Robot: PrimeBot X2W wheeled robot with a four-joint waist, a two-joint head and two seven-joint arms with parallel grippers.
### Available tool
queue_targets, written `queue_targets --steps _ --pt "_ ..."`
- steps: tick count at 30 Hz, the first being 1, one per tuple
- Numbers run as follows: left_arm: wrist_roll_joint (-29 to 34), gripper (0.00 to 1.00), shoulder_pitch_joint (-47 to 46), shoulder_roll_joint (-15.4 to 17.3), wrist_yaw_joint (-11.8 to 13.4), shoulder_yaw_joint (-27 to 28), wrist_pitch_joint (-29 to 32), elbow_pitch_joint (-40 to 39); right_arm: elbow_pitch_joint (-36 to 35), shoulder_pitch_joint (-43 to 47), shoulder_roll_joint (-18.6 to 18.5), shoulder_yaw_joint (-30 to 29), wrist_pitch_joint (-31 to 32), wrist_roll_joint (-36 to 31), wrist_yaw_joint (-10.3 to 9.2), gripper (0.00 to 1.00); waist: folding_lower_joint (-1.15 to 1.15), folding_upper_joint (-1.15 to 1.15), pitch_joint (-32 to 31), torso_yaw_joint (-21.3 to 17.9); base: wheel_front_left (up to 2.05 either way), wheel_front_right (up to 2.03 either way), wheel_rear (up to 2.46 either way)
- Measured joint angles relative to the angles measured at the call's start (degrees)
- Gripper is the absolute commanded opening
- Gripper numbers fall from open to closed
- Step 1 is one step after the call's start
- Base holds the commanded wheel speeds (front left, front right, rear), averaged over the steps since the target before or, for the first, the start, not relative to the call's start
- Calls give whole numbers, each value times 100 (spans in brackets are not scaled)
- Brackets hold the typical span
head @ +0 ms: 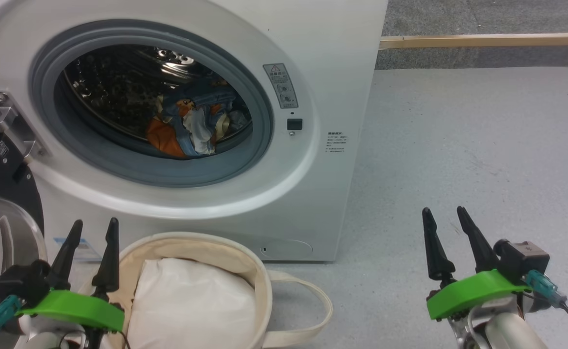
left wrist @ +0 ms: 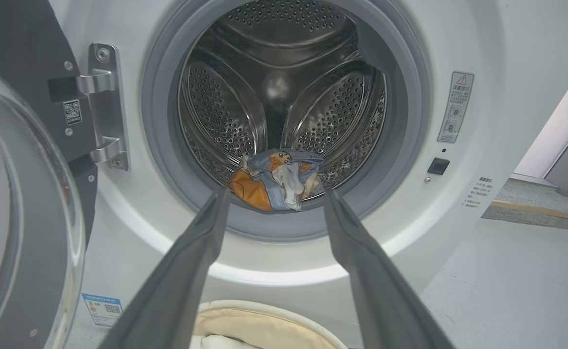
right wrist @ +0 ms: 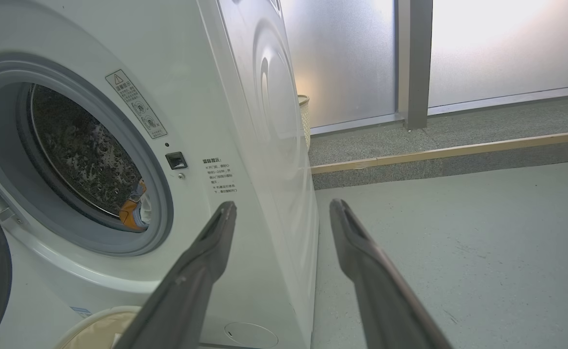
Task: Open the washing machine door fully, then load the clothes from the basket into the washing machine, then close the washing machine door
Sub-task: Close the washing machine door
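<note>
Door first: the washing machine door (head: 3, 169) is seen at the far left edge of the head view, swung wide, with black rim above and clear glass bowl below. Its hinge (left wrist: 102, 106) is seen at upper left of the left wrist view. At lower left the left gripper (head: 95, 223) is released, fingers spread, nothing held, tips aimed at the machine front just beside the basket (head: 192, 237). The basket is placed at bottom centre-left, at the foot of the washing machine (head: 332, 97). A white pad (head: 192, 300) is seen in it and no printed fabric is noted, though anything under the pad is hidden. At centre-left the clothes (head: 187, 128) are found bunched low in the drum (head: 119, 87), near the front lip, behind the grey gasket (head: 167, 174). At lower right the right gripper (head: 443, 211) is held over the floor (head: 458, 135), well apart from the machine, released and empty.

Loading is judged done, and door closing is judged to be next. The door is expected to handle as rigid and fairly heavy, swinging on its left hinge. The glossy rim is likely slippery, and the glass bowl should not be knocked. Contact is best made on the rim's free edge, far from the hinge, as a push rather than a pinch. The clothes are soft, light and limp, so a trailing edge could be caught at the gasket.
</note>
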Motion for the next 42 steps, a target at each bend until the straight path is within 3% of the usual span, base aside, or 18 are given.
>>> queue_targets --steps 11,31,42 --pt "0 100 -3 -1 0 12 0 47 5 -7 1 4 0 2 0 100 0 0 1 -4 -47 35 12" --pt "-32 100 -11 3 0 -53 0 86 48 -98 4 78 0 15 0 100 -1 0 -18 5 -193 172 22" --pt "-32 100 -5 7 0 -93 0 87 80 -90 -1 121 0 54 0 100 0 0 -45 16 -53 53 0"
